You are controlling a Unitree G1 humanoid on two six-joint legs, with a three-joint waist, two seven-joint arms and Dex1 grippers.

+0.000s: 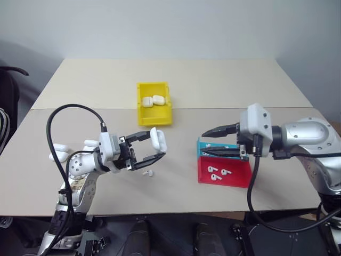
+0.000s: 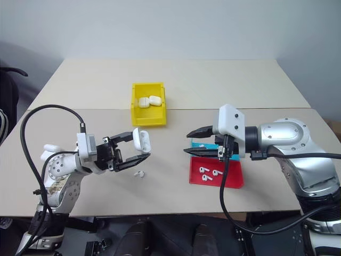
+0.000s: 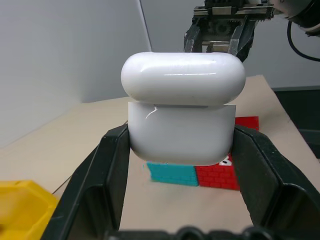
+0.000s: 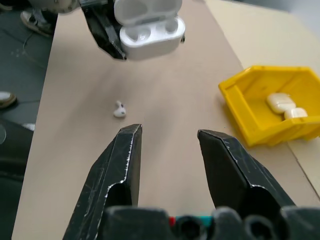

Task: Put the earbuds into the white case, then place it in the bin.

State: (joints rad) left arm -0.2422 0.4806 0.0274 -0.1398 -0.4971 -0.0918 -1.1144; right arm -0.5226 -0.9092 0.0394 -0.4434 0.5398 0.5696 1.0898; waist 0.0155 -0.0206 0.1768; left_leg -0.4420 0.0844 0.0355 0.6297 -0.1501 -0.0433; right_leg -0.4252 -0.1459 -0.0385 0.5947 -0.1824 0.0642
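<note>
My left gripper [image 1: 155, 145] is shut on the white case [image 1: 158, 138], held a little above the table with its lid hinged open [image 4: 147, 30]. One of the earbuds [image 1: 148, 173] lies loose on the table just below that gripper. More earbuds [image 1: 218, 173] lie in the red tray [image 1: 237, 180]. My right gripper [image 1: 204, 143] hovers open and empty over the trays, pointing across at the case. The yellow bin [image 1: 155, 116] stands farther back at the centre with two white cases [image 1: 153, 100] inside.
A teal tray [image 2: 205, 145] adjoins the red one, partly hidden under my right gripper. Spare white cases [image 1: 59, 152] lie by my left arm near the table's left edge. A seam crosses the table under the bin.
</note>
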